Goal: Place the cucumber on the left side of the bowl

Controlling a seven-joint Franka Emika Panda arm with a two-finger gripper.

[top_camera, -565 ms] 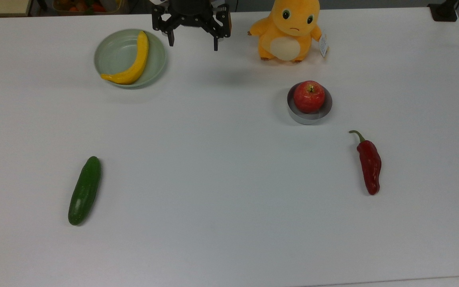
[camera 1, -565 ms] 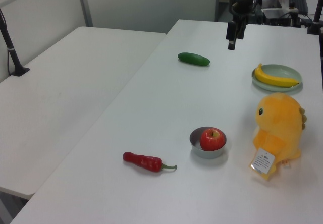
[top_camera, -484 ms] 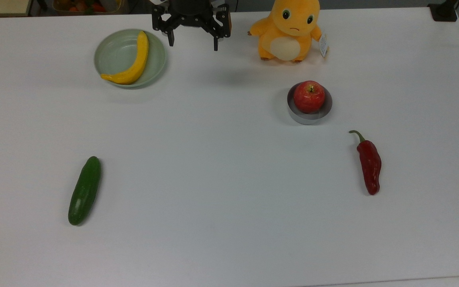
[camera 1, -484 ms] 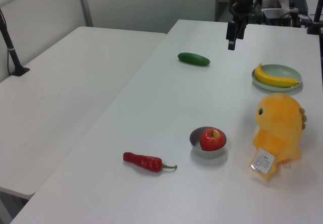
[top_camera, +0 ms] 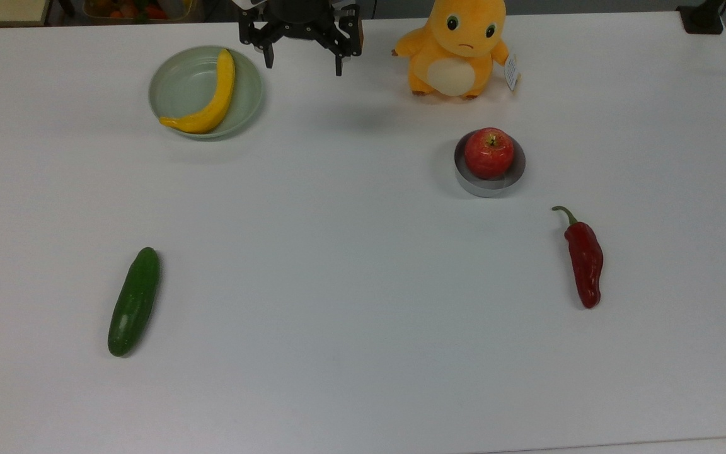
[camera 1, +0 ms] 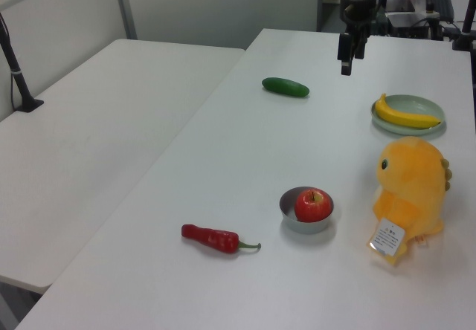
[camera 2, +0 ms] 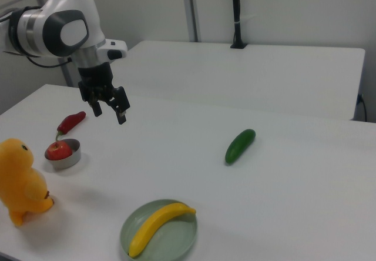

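Observation:
The dark green cucumber lies flat on the white table, at the top view's lower left. The small silver bowl stands at the top view's right of centre and holds a red apple. My black gripper hangs open and empty above the table at the top view's far edge, between the green dish and the plush toy, far from the cucumber.
A pale green dish with a yellow banana sits at the top view's upper left. An orange plush toy stands behind the bowl. A dark red chili lies to the top view's right of the bowl.
The gripper has drifted slightly toward the top view's far edge, still open. Nothing on the table has moved.

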